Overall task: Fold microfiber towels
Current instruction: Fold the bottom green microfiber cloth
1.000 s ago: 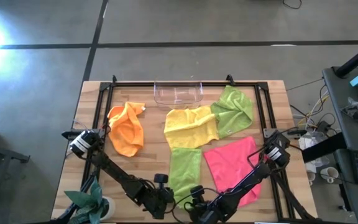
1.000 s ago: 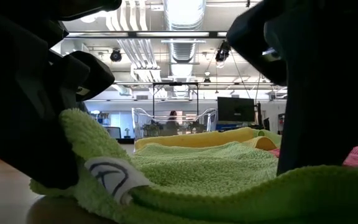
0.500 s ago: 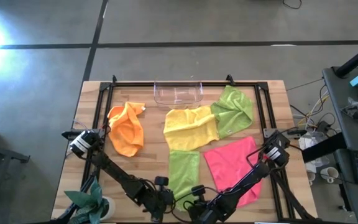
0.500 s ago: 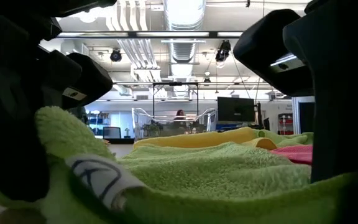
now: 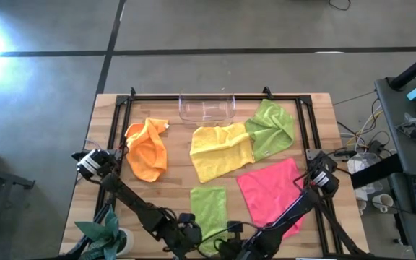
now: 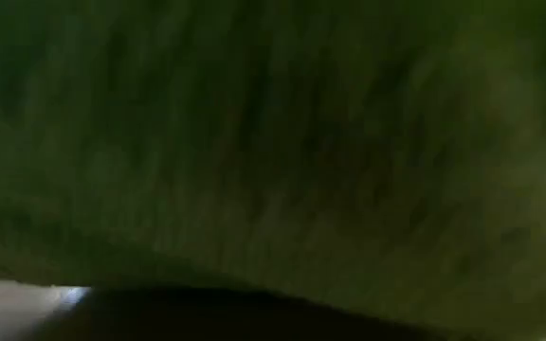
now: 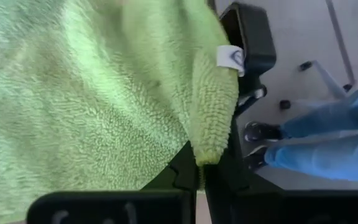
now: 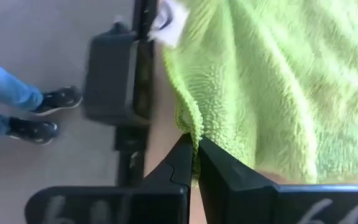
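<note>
A lime green microfiber towel [image 5: 208, 207] lies at the table's near middle and fills the low view [image 6: 273, 142]. My left gripper [image 5: 188, 232] is shut on its near left corner and my right gripper [image 5: 231, 235] on its near right corner. Farther back lie the yellow towel [image 5: 222, 148], the orange towel [image 5: 148, 148], a second lime green towel [image 5: 271, 126] and the pink towel [image 5: 269, 191], all flat or bunched on the tabletop. My left gripper [image 7: 199, 180] pinches the towel's thick hemmed edge [image 7: 209, 146] between its two fingers, near the corner with the white label [image 7: 230, 59]. The cloth spreads away from the fingers over the table. My right gripper [image 8: 194, 165] pinches the towel's hemmed edge [image 8: 188, 127] at the other near corner between its two fingers. The cloth runs away from the fingers in soft ridges toward the table's far side.
A clear plastic tray [image 5: 208, 108] stands at the far middle edge. A small green plant [image 5: 107, 235] sits at the near left corner. Beyond the near edge, a person's legs in blue trousers [image 7: 328, 140] and dark shoes [image 8: 33, 127] show on the floor.
Both grippers have gone toward the table's near edge with the lime green towel. The towel has slid the same way; its far end has come off the yellow towel, and its near edge now covers the low view.
</note>
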